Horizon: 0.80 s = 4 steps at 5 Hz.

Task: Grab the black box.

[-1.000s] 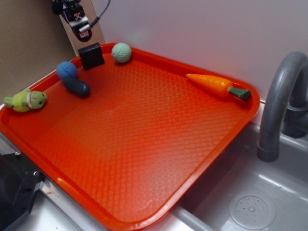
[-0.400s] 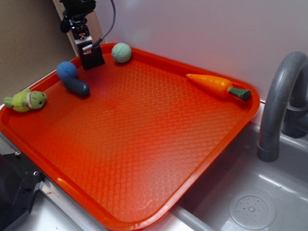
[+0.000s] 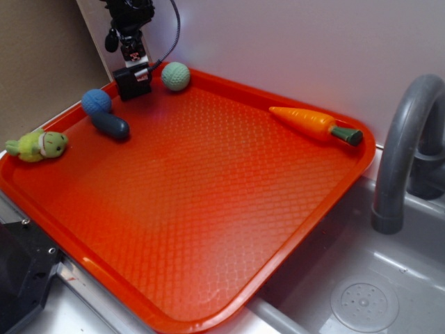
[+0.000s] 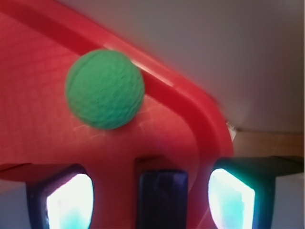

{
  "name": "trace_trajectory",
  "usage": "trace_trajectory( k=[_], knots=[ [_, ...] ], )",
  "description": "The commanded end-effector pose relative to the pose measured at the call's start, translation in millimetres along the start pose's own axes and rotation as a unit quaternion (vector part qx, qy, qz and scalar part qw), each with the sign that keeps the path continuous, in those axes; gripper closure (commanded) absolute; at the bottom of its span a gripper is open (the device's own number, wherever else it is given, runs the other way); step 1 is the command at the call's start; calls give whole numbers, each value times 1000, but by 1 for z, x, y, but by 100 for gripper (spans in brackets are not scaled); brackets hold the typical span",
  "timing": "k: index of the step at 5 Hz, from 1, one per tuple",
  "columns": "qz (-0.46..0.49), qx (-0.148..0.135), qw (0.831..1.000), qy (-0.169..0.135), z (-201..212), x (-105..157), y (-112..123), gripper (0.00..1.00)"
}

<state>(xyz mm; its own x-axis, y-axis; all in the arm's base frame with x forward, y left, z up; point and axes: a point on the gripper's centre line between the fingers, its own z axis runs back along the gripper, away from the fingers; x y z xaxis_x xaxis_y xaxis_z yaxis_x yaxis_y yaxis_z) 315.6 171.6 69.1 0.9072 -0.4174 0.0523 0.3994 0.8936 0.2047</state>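
Two fingers (image 4: 232,195) of the pincer (image 4: 150,198) stand spread, and we see the black box (image 4: 162,196) between them, touching neither. From outside, we find the pincer (image 3: 133,73) over the black box (image 3: 133,83) at the orange tray's (image 3: 229,209) far corner, with the green ball (image 3: 176,76) near it.

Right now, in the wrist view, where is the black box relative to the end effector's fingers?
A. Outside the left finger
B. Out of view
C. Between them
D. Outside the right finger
C: the black box sits in the gap of the open end effector, neither finger touching it.
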Motion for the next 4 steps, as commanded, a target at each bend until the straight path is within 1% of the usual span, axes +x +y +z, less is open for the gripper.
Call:
trace_trajectory(
  k=[1, 2, 3, 4],
  knots=[
    [-14, 19, 1000, 1, 12, -12, 6, 0],
    [-10, 25, 1000, 6, 13, -19, 10, 0],
    [-15, 35, 999, 3, 10, -19, 12, 0],
    [-19, 32, 999, 10, 5, -16, 15, 0]
  ],
)
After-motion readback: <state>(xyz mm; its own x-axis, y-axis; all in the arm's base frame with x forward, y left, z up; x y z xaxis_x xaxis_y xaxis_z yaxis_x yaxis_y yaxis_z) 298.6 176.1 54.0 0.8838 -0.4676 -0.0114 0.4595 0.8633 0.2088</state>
